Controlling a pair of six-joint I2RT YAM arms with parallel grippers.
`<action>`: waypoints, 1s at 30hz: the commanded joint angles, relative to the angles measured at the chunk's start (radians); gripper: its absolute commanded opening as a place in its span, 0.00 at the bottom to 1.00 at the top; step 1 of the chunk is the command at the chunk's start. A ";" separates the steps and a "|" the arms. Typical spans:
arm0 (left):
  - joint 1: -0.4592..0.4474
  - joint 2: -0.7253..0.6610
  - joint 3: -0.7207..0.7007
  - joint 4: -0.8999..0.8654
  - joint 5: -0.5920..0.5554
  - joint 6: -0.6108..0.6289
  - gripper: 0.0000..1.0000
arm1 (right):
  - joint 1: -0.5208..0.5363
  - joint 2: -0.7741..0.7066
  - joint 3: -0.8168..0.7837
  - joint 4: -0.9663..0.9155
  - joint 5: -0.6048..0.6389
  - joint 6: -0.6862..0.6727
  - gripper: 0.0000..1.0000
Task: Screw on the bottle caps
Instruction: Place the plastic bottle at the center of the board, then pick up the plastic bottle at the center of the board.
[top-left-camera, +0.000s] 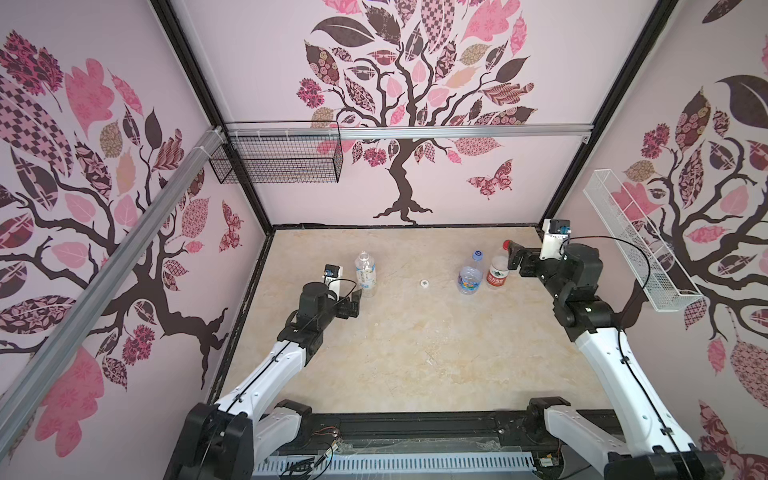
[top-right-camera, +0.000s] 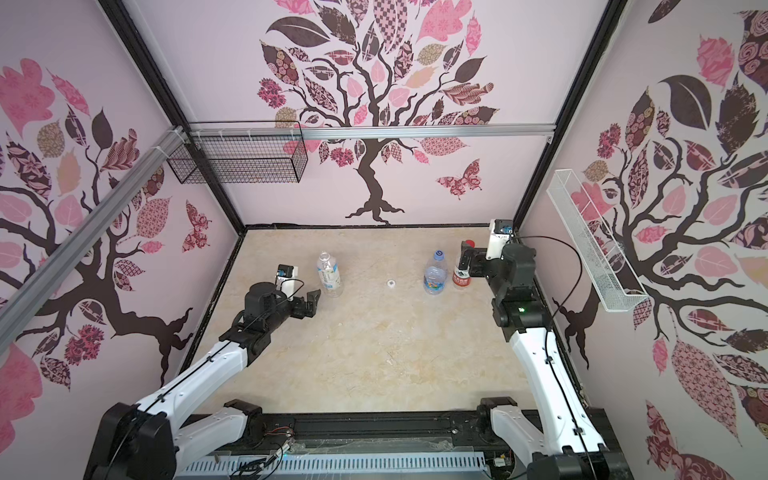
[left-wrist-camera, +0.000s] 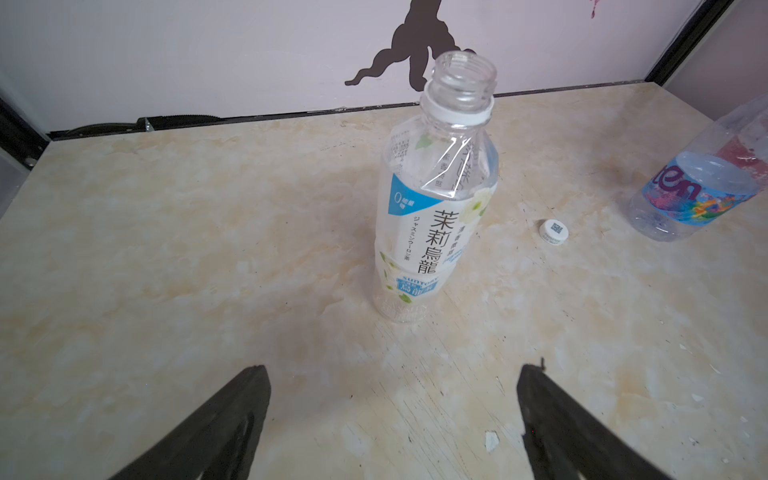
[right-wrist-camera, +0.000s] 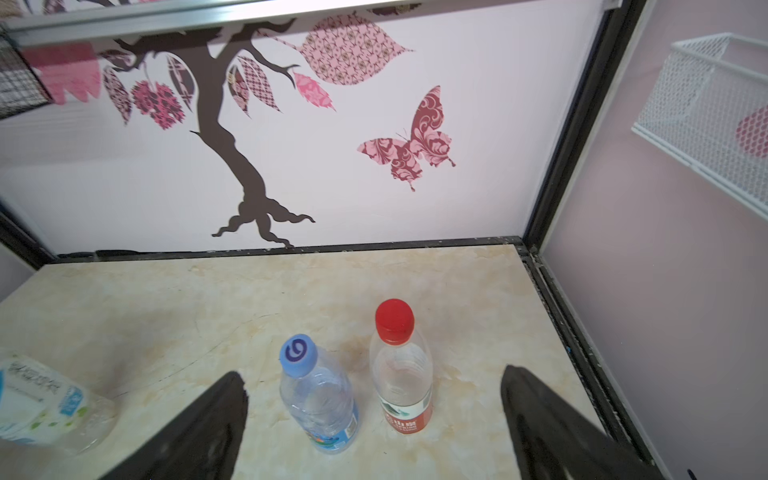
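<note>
The taller bottle (top-left-camera: 365, 274) (top-right-camera: 329, 274) (left-wrist-camera: 432, 199) with the white-green label stands uncapped at the left. Just in front of it my left gripper (top-left-camera: 354, 302) (top-right-camera: 309, 302) (left-wrist-camera: 392, 370) is open and empty. A white cap (top-left-camera: 424, 283) (top-right-camera: 391, 283) (left-wrist-camera: 554, 230) with a dark mark lies alone mid-table. To the right stands the squat bluish bottle (top-left-camera: 471, 277) (right-wrist-camera: 320, 403) wearing a blue cap (right-wrist-camera: 298, 354). Beside it the red-labelled bottle (top-left-camera: 497, 274) (right-wrist-camera: 401, 386) carries a red cap (top-right-camera: 469, 243) (right-wrist-camera: 395, 320). My right gripper (top-left-camera: 513, 255) (top-right-camera: 465, 257) (right-wrist-camera: 374, 372) is open beside that red bottle, holding nothing.
The beige table (top-left-camera: 415, 353) is boxed in by patterned walls on three sides. A black wire basket (top-left-camera: 278, 158) hangs on the back wall. On the right wall, above my right arm, hangs a white mesh basket (top-left-camera: 636, 245).
</note>
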 joint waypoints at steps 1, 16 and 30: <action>-0.001 0.103 -0.055 0.421 0.090 0.035 0.98 | -0.001 -0.022 0.030 -0.069 -0.076 0.014 0.99; 0.001 0.567 0.050 0.913 0.151 0.078 0.92 | 0.113 -0.074 0.057 -0.127 -0.094 -0.089 0.99; 0.003 0.624 0.094 0.974 0.234 0.160 0.69 | 0.150 -0.053 0.098 -0.193 -0.175 -0.194 0.96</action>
